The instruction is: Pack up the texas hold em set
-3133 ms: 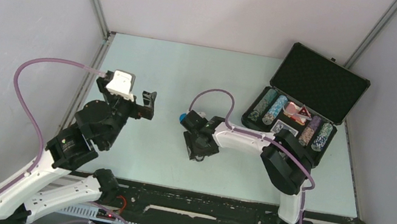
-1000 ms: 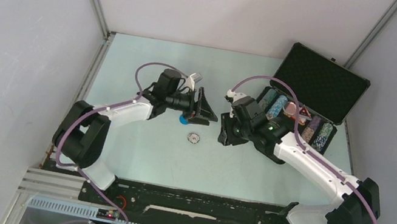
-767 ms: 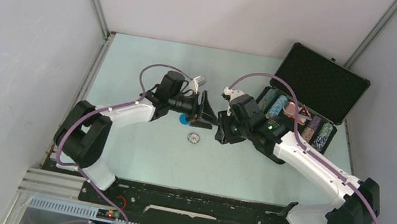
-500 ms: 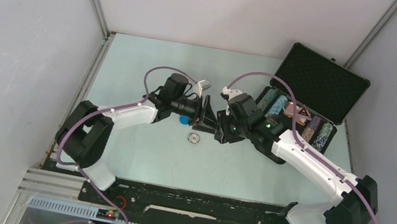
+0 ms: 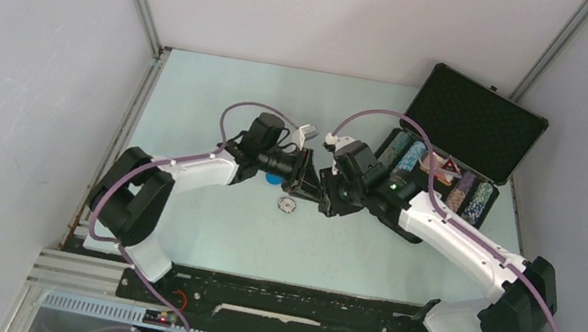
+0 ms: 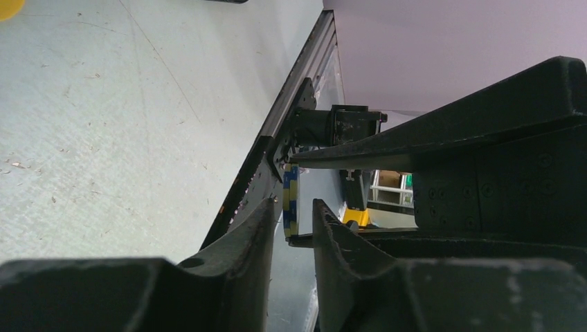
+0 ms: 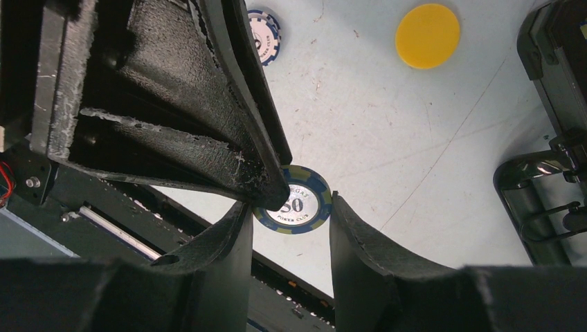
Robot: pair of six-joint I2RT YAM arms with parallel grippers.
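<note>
the blue-and-yellow poker chip (image 7: 296, 205) is up in the air over the table (image 5: 220, 98), between the two arms and well left of the open briefcase (image 5: 474, 116); it is not packed yet, and i read this as a hand-over.

my right gripper (image 7: 289, 207) pinches the chip by its rim, one finger on each side, so both flat faces are left free for the other arm; that looks like the reason for the edge grip.

my left gripper (image 6: 292, 211) comes in from the opposite side with the chip edge-on between its fingers (image 6: 259, 228); its jaws stand narrow around the chip, but the left wrist view shows a sliver of gap on each face, so they are not clamped on it - i would not let go with the right yet.

holding the chip by its faces would, i judge, suit sliding it into one of the rows of chips (image 5: 408, 161) in the case.

further out, on the table below, a blue-and-white chip (image 7: 265, 34), a yellow disc (image 7: 427, 34) and a blue disc (image 5: 272, 178) lie loose - more to gather; the risk here is the chip slipping if one grip releases early.
</note>
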